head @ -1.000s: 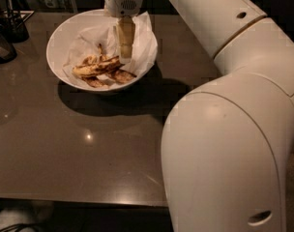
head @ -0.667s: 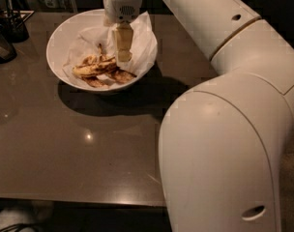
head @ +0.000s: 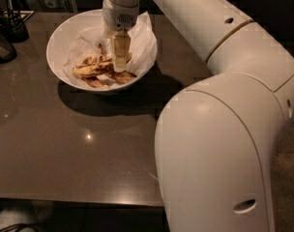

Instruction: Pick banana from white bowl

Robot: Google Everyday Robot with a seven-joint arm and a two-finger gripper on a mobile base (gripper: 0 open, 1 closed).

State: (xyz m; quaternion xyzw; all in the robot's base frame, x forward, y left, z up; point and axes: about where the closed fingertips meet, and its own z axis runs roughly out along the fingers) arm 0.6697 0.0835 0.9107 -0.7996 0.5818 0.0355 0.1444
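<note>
Descent is the change: over the last second my gripper has come lower into the bowl and now sits at the right end of the banana. The banana lies on the paper among darker ones. Whether the claw is open or closed I cannot tell. I judge the grasp close but not made, since the banana is not lifted.

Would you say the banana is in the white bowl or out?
In: the banana lies inside the white bowl, by the pincer.
</note>
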